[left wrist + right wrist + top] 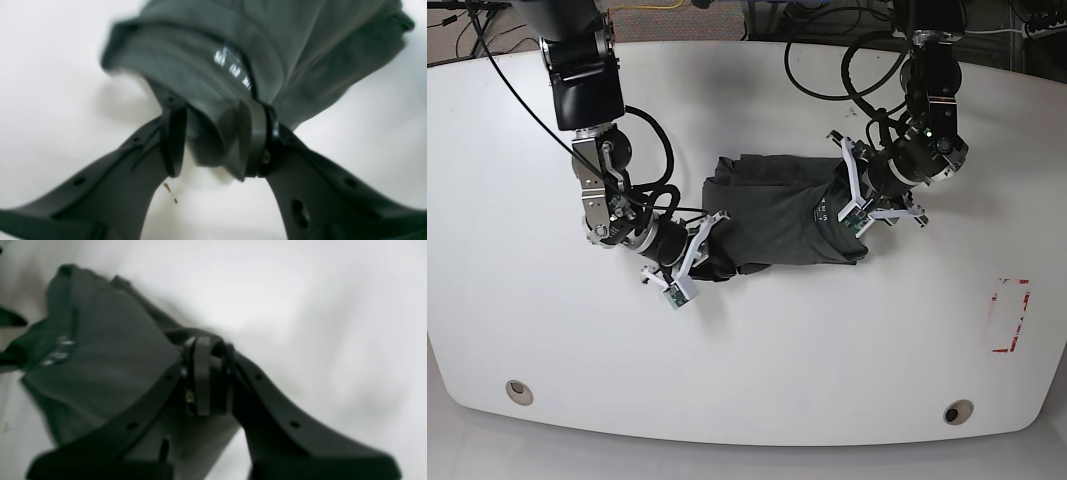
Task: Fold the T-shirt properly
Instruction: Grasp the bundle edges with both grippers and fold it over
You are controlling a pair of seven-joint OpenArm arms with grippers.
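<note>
T-shirt (782,220) lay bunched mid-table (747,350), collar end toward left gripper (213,140). Left pads clamped on a thick fold there. Right gripper (208,373) pinched tight on opposite edge.

Motion blur smears the T-shirt (206,63) in both wrist views, leaving its white collar print (233,70) unreadable; the right gripper (210,373) hides the fabric it pinches.

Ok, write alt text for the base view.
A dark grey T-shirt, partly folded, lies mid-table between two robot arms. The right gripper is shut on its left edge; the left gripper grips its right edge near the collar.
</note>
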